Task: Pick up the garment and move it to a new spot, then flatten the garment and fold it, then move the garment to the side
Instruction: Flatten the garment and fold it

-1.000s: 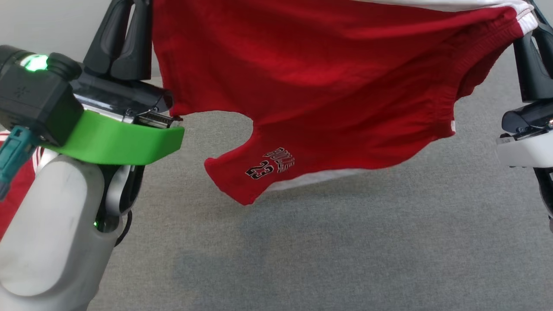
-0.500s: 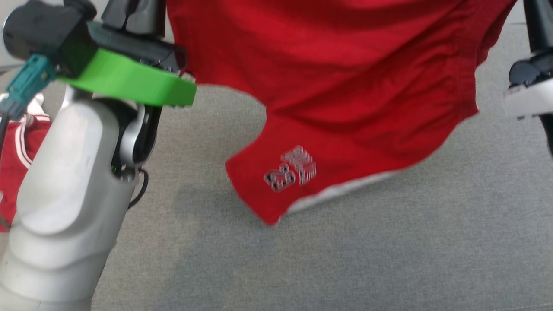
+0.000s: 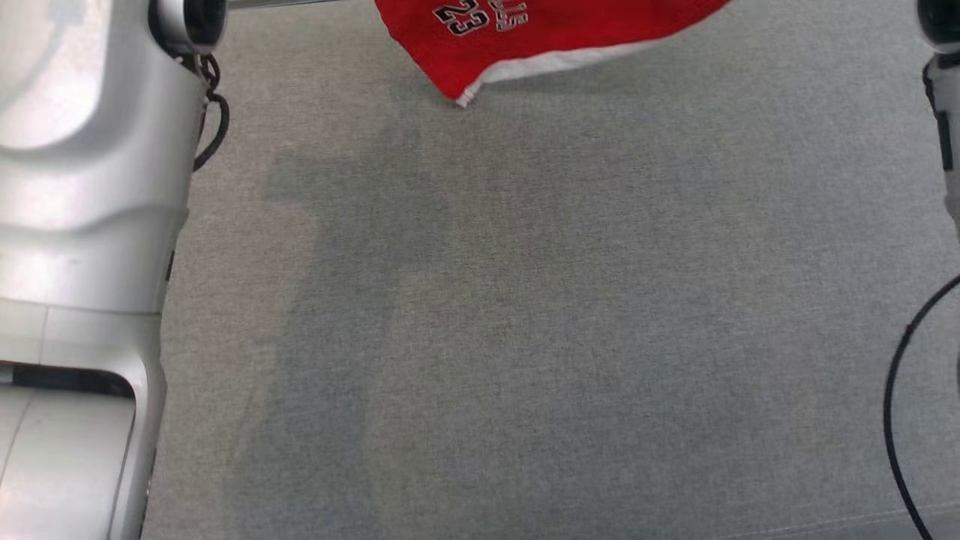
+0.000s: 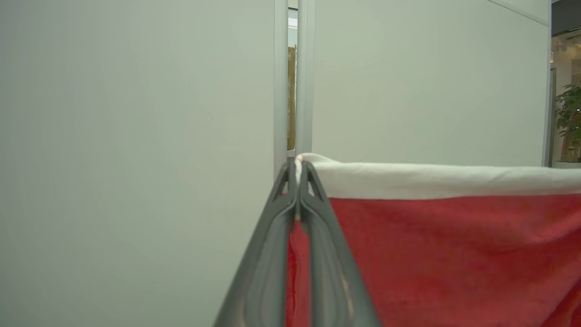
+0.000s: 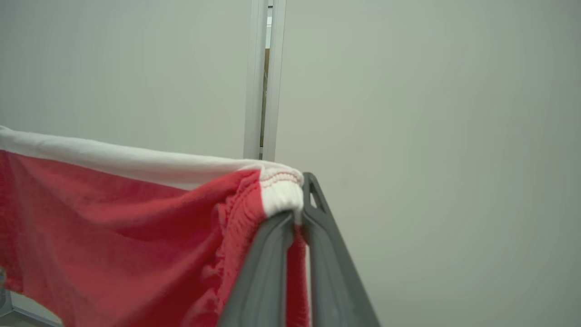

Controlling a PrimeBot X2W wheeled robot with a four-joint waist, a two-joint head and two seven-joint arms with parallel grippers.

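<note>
The garment (image 3: 525, 37) is a pair of red shorts with a white stripe and a printed "23". Its lower leg hangs down at the top of the head view, above the grey cloth surface (image 3: 525, 315). In the left wrist view my left gripper (image 4: 298, 165) is shut on the garment's (image 4: 454, 254) white-edged corner, held up in the air. My right gripper (image 5: 297, 188) is shut on the opposite corner of the garment (image 5: 113, 227), at the white waistband. The cloth stretches taut between the two grippers.
My pale left forearm (image 3: 82, 225) covers the left edge of the head view, and a black cable (image 3: 900, 420) curves at the right edge. Pale wall panels (image 4: 136, 136) stand behind the raised garment, and a plant (image 4: 569, 118) shows far right.
Both grippers have moved the garment forward, out of the top of the head view. Now just the printed leg end shows.
</note>
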